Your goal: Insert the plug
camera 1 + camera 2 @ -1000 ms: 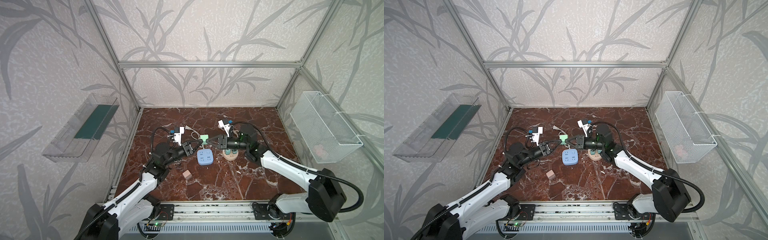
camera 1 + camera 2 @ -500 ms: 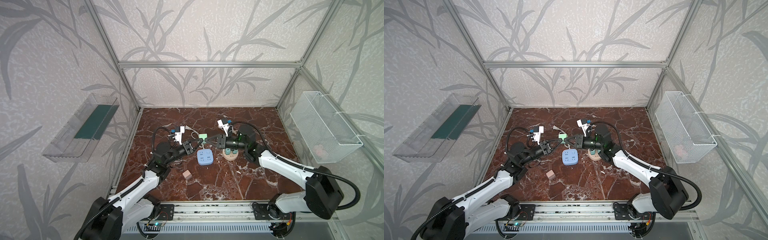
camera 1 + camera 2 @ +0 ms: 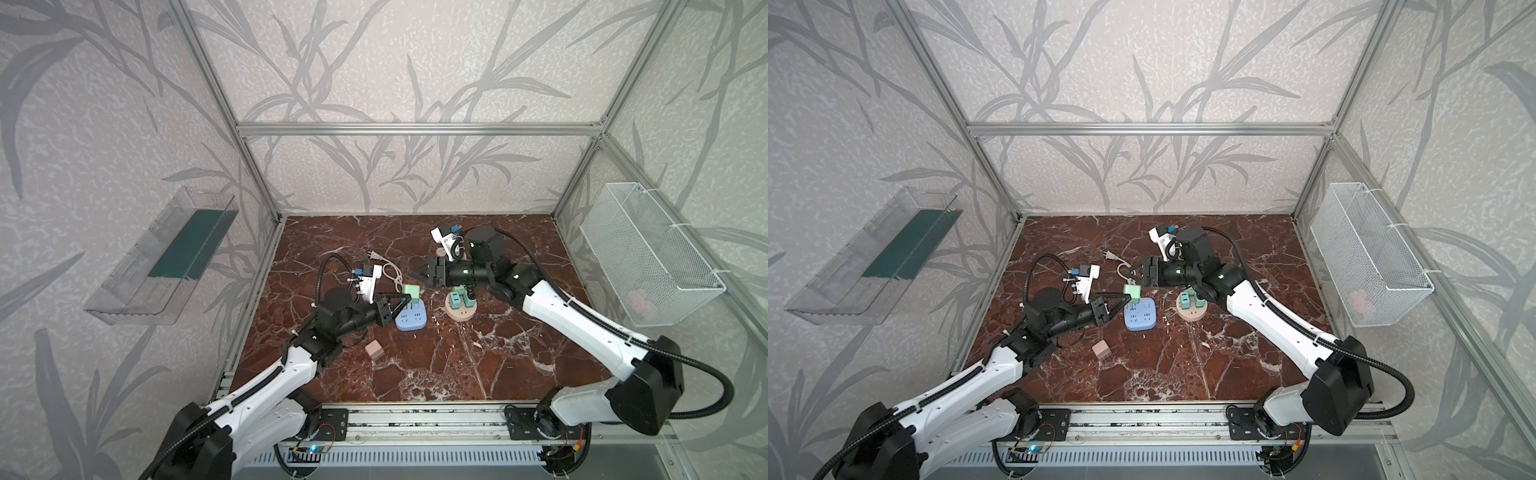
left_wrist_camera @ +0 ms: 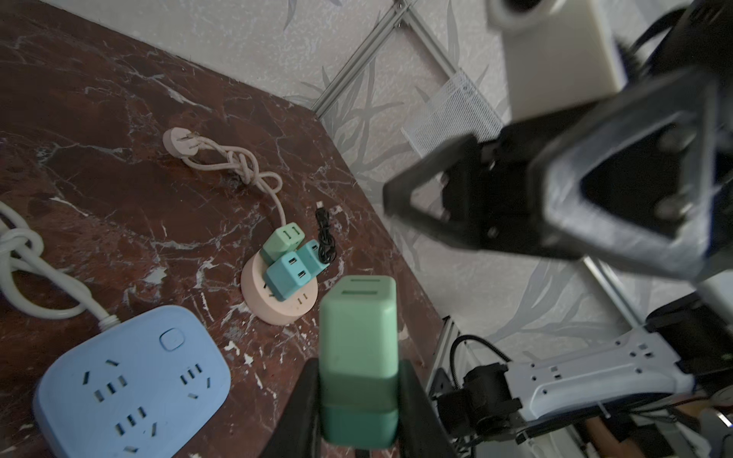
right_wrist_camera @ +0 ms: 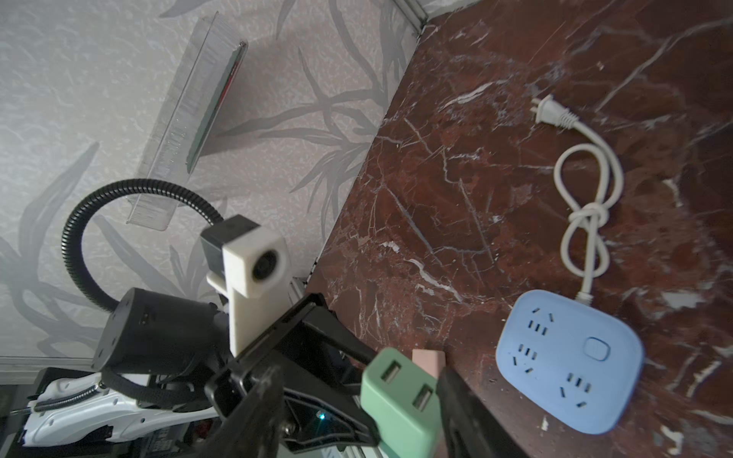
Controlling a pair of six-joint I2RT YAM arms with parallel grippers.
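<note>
My left gripper [image 3: 405, 297] [image 4: 359, 368] is shut on the plug [image 3: 410, 291] [image 4: 357, 337], a mint-green cube with two USB slots on its outer face. It hangs high above the blue power strip [image 3: 411, 318] [image 4: 131, 380], which lies flat with its sockets up. In both top views my right gripper [image 3: 411, 273] [image 3: 1131, 274] hovers just beyond the plug. In the right wrist view its jaws [image 5: 358, 368] stand open, and the plug [image 5: 400, 404] sits between them with a wide gap on one side.
A round pink socket [image 3: 460, 309] with teal and green adapters plugged in stands right of the strip. The strip's white knotted cable [image 5: 587, 206] trails toward the back. A pink cube [image 3: 374, 348] lies near the front. A wire basket [image 3: 648, 257] hangs on the right wall.
My right gripper has opened and let go of the green plug. The left gripper has shut on it and carried it down toward the blue power strip.
</note>
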